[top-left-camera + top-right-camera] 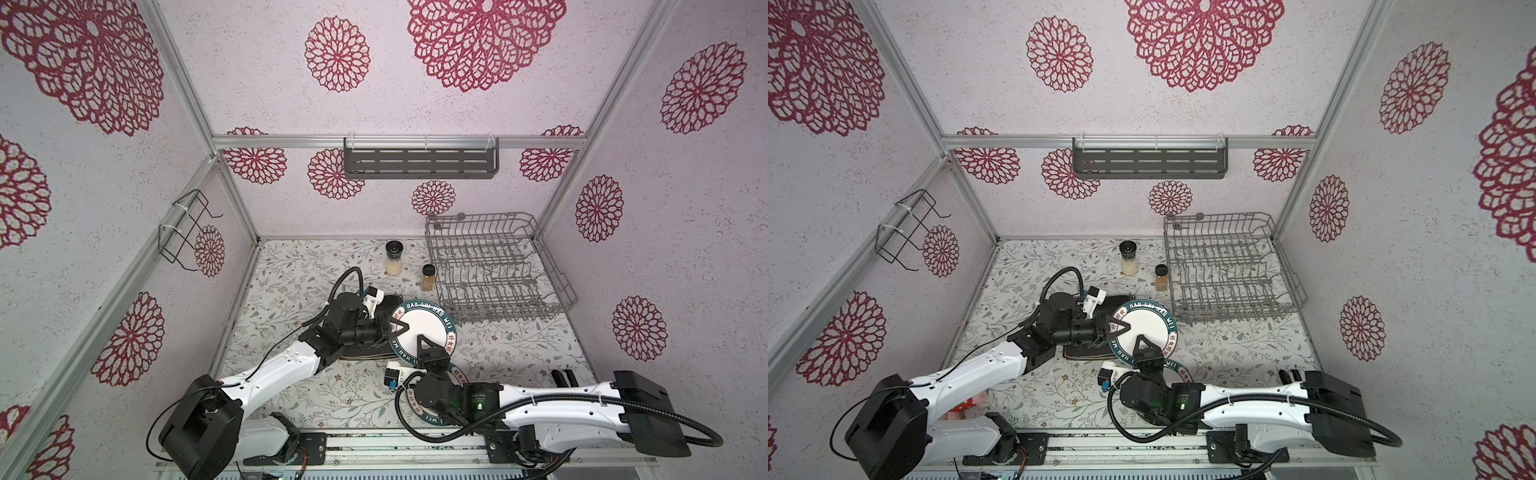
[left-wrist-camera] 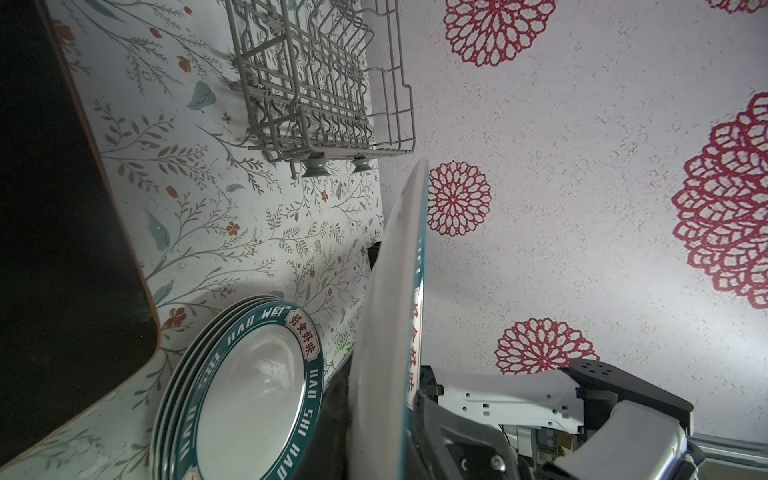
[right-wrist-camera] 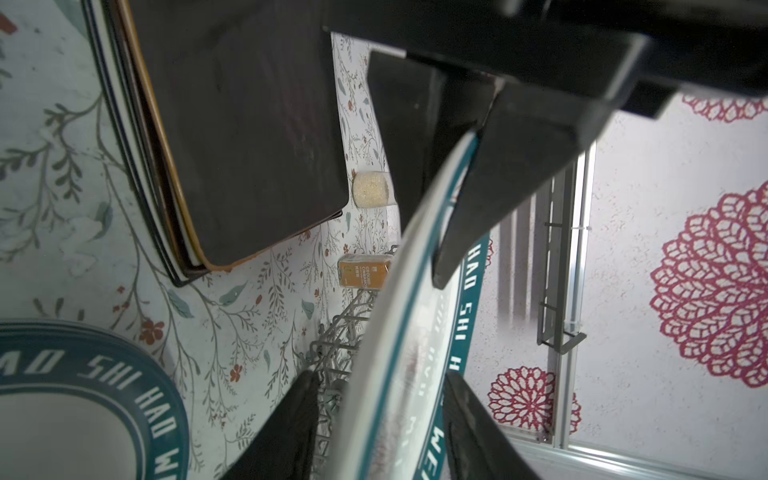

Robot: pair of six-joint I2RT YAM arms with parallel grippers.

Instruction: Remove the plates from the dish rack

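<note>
Pinching green-rimmed plate (image 1: 432, 322) w/ left tool (image 1: 402, 328); right tool (image 1: 424, 341) straddles it loosely.

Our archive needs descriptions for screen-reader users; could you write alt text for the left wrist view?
Seen edge-on, a green-rimmed round plate is clamped in the left gripper. Nearby, a stack of matching plates lies on the floral table, with the empty grey dish rack farther off.

Glossy glazed plate (image 1: 424, 329), grey coated-wire dish rack (image 1: 559, 277), dull black square plates (image 3: 249, 124), rough speckled walls (image 1: 257, 91)
</note>
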